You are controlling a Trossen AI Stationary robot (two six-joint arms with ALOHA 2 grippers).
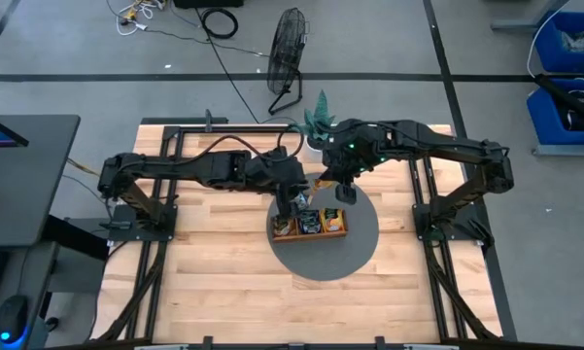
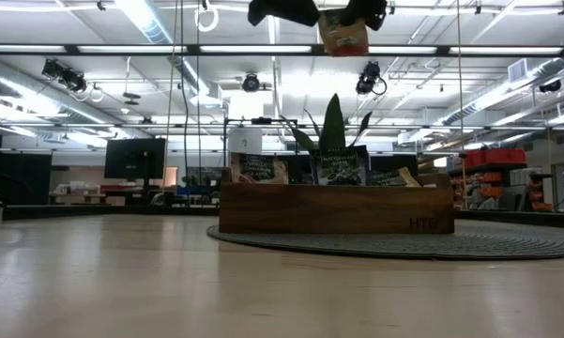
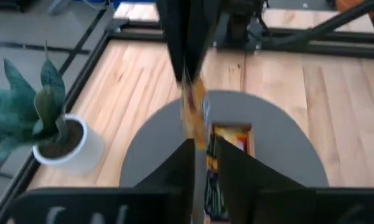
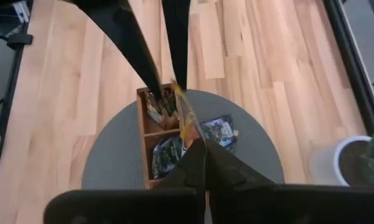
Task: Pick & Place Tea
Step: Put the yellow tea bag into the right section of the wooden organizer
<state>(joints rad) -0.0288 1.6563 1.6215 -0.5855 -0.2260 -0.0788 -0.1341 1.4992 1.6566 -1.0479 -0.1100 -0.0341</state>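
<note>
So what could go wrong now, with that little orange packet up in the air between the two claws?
1. The sachet is thin and the right gripper pinches it only by an edge, high above the tray. It could slip and land on the mat, like the blue sachet lying there.
2. The left gripper is very close, so the two might bump or tug the sachet askew.

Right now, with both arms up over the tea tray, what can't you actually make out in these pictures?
- High view: tray contents, partly covered by left gripper.
- Low view: the right gripper, cut off by the top edge above its sachet.
- Left wrist view: the orange sachet's print, blurred, edge-on between the fingers.
- Right wrist view: loose dark sachet on the mat, lettering too small.
</note>
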